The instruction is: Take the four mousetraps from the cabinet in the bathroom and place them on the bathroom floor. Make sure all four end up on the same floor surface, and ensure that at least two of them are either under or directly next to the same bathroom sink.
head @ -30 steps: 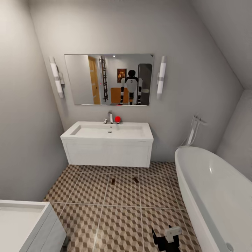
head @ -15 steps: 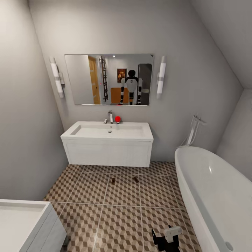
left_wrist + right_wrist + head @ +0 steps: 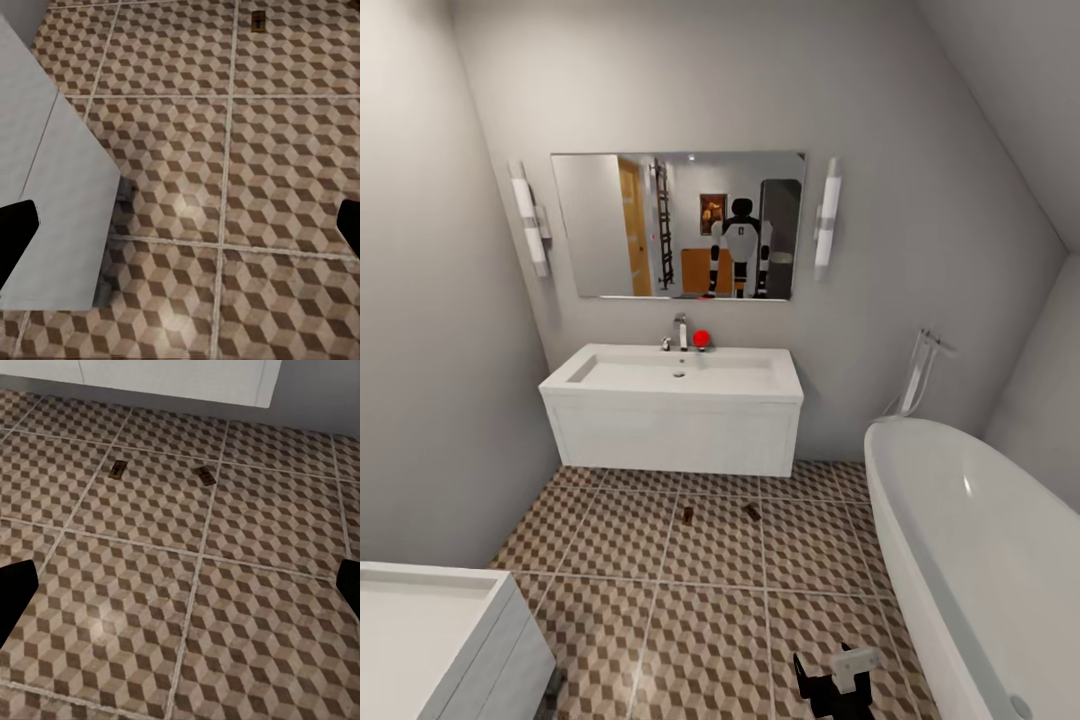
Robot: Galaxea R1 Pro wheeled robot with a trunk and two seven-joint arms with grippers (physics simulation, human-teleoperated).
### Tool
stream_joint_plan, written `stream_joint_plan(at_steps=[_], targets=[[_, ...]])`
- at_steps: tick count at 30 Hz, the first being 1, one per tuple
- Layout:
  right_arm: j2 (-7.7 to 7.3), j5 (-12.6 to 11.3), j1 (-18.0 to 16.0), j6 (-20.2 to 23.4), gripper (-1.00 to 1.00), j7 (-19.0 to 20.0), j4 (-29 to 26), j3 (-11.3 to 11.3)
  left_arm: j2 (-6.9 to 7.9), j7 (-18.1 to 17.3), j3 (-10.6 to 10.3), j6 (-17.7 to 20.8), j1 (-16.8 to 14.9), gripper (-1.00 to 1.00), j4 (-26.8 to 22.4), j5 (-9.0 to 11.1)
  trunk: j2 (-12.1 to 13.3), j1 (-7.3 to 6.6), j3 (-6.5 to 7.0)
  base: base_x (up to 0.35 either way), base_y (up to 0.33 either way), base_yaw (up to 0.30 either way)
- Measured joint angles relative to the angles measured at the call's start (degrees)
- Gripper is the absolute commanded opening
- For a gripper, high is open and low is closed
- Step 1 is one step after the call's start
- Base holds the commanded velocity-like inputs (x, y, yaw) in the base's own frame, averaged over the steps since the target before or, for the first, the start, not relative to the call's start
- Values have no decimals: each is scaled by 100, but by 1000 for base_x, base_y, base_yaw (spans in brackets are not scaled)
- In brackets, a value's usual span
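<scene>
Facing the bathroom sink [image 3: 672, 375], the right claw [image 3: 838, 680] hangs low over the bathroom floor [image 3: 710, 640], fingers apart and empty; the left claw [image 3: 180, 225] likewise stands spread with nothing between its tips. Two mousetraps [image 3: 687, 515] [image 3: 753, 512] lie ahead of the right claw, just before the vanity [image 3: 672, 440]. Risk, in my judgement: rolling forward could run over or scatter them. Open tiles lie ahead; the bathtub [image 3: 970, 560] crowds the right claw's outer side, a white unit [image 3: 430, 640] the left's.
</scene>
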Motion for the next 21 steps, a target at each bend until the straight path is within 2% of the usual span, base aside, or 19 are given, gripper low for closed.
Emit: stream_joint_plan(at_steps=[21], targets=[[-29,-1,0,0,100,-8,-6,-8,7,10,2,0,0,100,0,7,0,0,-113,0,0,170]])
